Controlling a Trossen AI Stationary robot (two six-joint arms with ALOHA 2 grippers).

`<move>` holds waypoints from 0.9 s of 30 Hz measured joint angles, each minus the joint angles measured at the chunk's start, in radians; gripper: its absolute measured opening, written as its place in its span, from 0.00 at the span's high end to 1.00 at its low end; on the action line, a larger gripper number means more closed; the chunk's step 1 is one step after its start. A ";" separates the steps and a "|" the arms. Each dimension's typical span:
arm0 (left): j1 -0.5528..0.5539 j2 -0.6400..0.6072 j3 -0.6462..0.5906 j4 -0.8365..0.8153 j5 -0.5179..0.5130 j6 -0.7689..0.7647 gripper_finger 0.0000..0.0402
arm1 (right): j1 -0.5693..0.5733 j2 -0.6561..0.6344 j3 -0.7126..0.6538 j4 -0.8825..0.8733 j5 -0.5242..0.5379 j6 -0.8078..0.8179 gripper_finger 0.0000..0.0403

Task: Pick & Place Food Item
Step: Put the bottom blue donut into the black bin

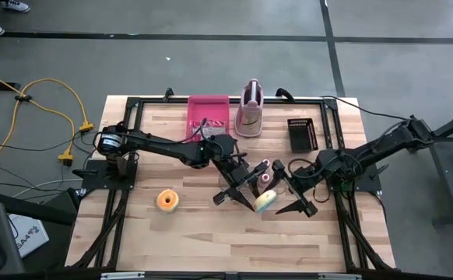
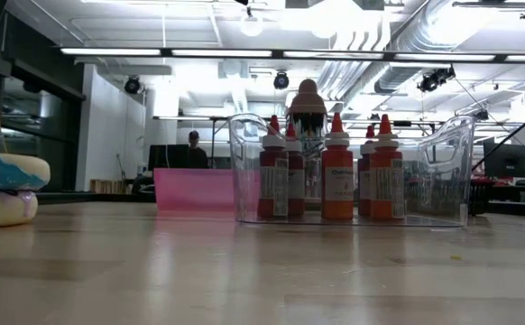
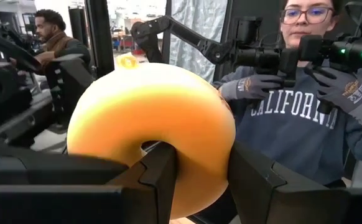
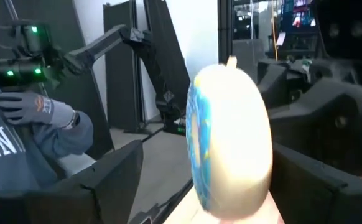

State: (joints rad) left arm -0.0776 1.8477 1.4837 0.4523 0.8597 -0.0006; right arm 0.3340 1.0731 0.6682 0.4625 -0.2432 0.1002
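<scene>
A pale yellow donut (image 1: 265, 201) with blue icing on one face is held on edge above the middle of the table, between my two grippers. My left gripper (image 1: 238, 196) reaches in from the left and is shut on it; in its wrist view the donut (image 3: 150, 124) shows large, left of the middle. My right gripper (image 1: 282, 198) comes from the right and is open. Its fingers stand on either side of the donut (image 4: 231, 143), which shows edge-on, with a gap at one side only. My left gripper pinches one stretch of the donut's ring (image 3: 199, 124) between its two fingers. One finger (image 3: 162, 174) stands at the hole and the other finger (image 3: 255, 180) against the outer rim. The fingers come level from the table's left. The donut stands on edge, lifted clear of the table.
An orange donut (image 1: 168, 200) lies flat on the table to the near left; the low view has a donut (image 2: 1, 190) lying at its left edge. At the far side stand a pink tray (image 1: 208, 113), a clear bin of bottles (image 2: 353, 171) and a dark rack (image 1: 300, 134). A person in grey gloves (image 3: 255, 87) stands beyond the table.
</scene>
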 joint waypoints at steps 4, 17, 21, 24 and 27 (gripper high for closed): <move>0.000 0.000 0.000 0.001 0.000 -0.015 0.70 | 0.000 0.023 0.000 0.020 -0.017 0.000 0.25; -0.003 0.000 0.000 0.001 0.001 -0.027 0.70 | 0.000 0.022 0.000 0.044 -0.047 0.019 0.32; -0.006 0.000 0.000 0.001 0.001 -0.027 0.70 | 0.000 0.022 0.000 0.044 -0.045 0.033 0.40; -0.009 0.000 0.000 0.001 0.001 -0.027 0.70 | 0.000 0.022 0.000 0.044 -0.045 0.034 0.45; -0.011 0.000 0.000 0.001 0.001 -0.026 0.70 | 0.000 0.022 0.000 0.043 -0.044 0.034 0.49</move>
State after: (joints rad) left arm -0.0883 1.8477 1.4837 0.4534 0.8604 -0.0269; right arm 0.3336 1.0950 0.6685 0.5056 -0.2874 0.1345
